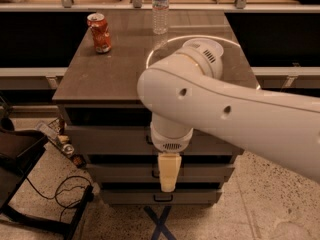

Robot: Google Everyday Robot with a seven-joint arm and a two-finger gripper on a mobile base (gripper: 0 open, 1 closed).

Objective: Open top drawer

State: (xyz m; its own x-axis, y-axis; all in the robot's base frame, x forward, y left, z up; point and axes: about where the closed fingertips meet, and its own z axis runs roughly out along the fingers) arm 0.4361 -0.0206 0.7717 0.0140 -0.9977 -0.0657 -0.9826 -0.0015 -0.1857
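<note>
The top drawer [105, 139] is the widest grey front, just under the brown cabinet top [120, 74]. It looks pushed in. Its dark handle is mostly hidden behind my white wrist; only its left end [148, 140] shows. My gripper [169, 176] hangs cream-coloured below the wrist, pointing down. It is in front of the middle drawer [120, 173], below the top drawer's handle level. The bottom drawer [130, 196] shows its handle [163, 199] just under the gripper. My large white arm crosses from the right and hides the right part of the cabinet.
A red soda can [99, 32] and a clear water bottle [160, 9] stand on the cabinet top. A black stand [20, 159] and cables [65, 189] lie on the floor at left. A blue tape cross [159, 224] marks the floor in front.
</note>
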